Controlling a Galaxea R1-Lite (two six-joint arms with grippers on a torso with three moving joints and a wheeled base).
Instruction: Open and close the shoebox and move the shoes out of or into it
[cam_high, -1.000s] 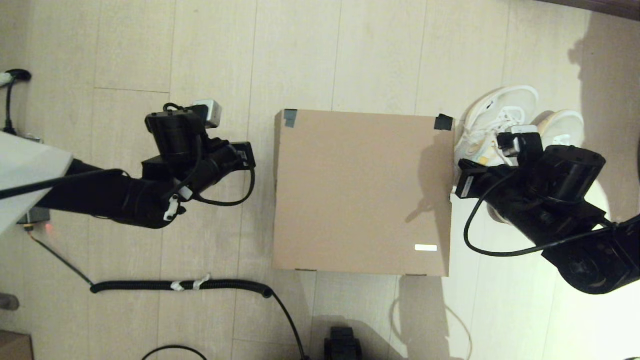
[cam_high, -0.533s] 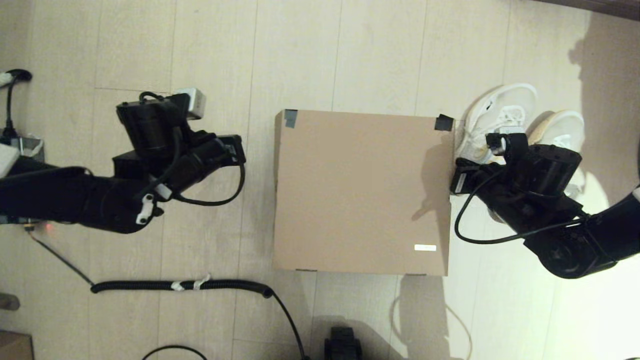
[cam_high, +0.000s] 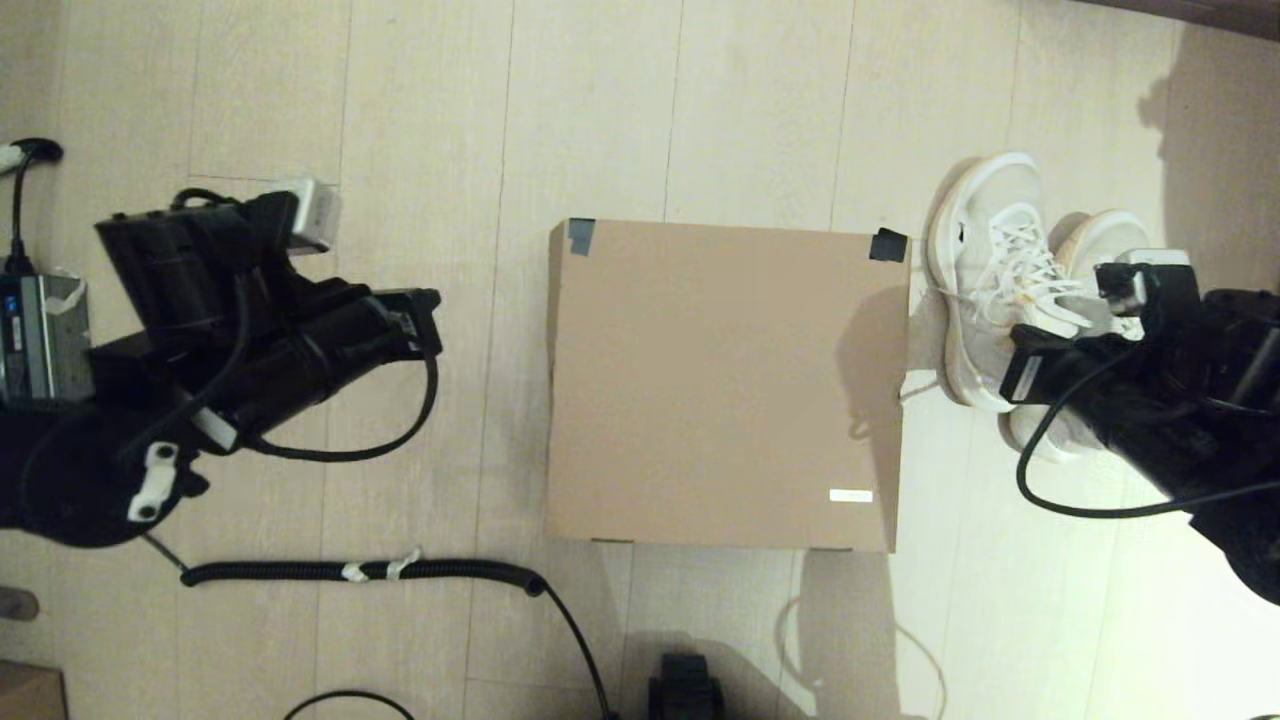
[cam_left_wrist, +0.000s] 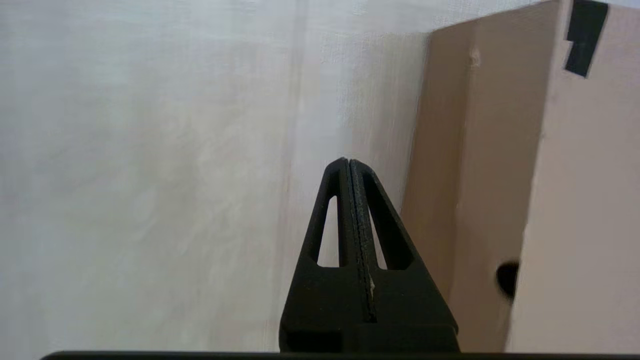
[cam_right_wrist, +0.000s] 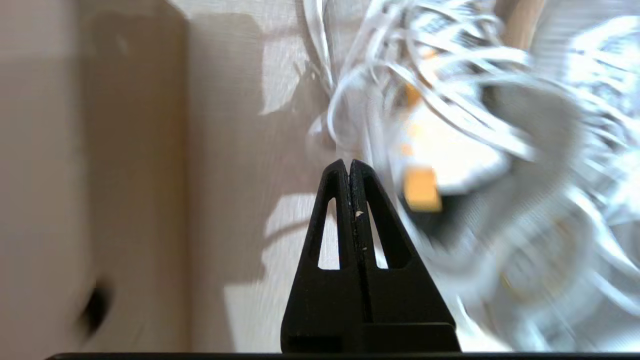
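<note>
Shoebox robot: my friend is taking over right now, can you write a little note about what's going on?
Left gripper: shut, holding nothing, over the floor on the left side of the shoebox.
Right gripper: shut, holding nothing, over the shoes.
Shoebox: on the floor in the middle, lid closed flat.
Shoes: side by side on the floor, right of the box, outside it.
Done: nothing is in the box that can be seen; lid is down.
Left: nothing.
</note>
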